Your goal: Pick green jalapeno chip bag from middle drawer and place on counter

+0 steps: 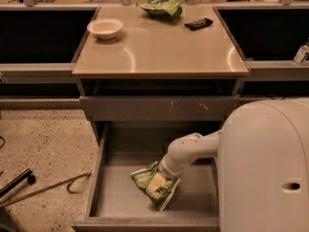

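The green jalapeno chip bag (143, 178) lies crumpled on the bottom of the open middle drawer (94, 178), left of centre and near the front. My white arm reaches down into the drawer from the right. My gripper (157, 181) is down on top of the bag, touching it, and hides the bag's middle. The counter (159, 50) is the glossy tan top above the drawers.
On the counter stand a white bowl (105, 28) at the back left, a lighter green bag (161, 7) at the back and a black packet (198, 23). The scratched upper drawer front (159, 108) is shut. My white body (265, 168) covers the drawer's right side. A hooked rod (48, 187) lies on the floor to the left.
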Controlling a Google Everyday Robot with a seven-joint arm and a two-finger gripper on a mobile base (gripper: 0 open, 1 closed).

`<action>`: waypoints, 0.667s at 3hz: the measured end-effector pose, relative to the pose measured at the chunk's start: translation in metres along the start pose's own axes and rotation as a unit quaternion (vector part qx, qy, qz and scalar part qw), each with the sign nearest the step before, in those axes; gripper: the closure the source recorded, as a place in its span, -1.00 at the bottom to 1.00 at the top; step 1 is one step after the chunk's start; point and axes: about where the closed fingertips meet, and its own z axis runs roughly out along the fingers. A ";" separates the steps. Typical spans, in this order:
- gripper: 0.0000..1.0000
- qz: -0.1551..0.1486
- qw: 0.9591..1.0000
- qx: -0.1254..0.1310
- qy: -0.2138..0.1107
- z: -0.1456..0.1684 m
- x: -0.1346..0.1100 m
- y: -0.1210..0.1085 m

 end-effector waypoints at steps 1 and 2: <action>-1.00 0.006 1.000 -0.009 -0.003 0.010 0.003 -0.001; -1.00 -0.003 0.999 -0.036 0.001 0.041 -0.001 0.002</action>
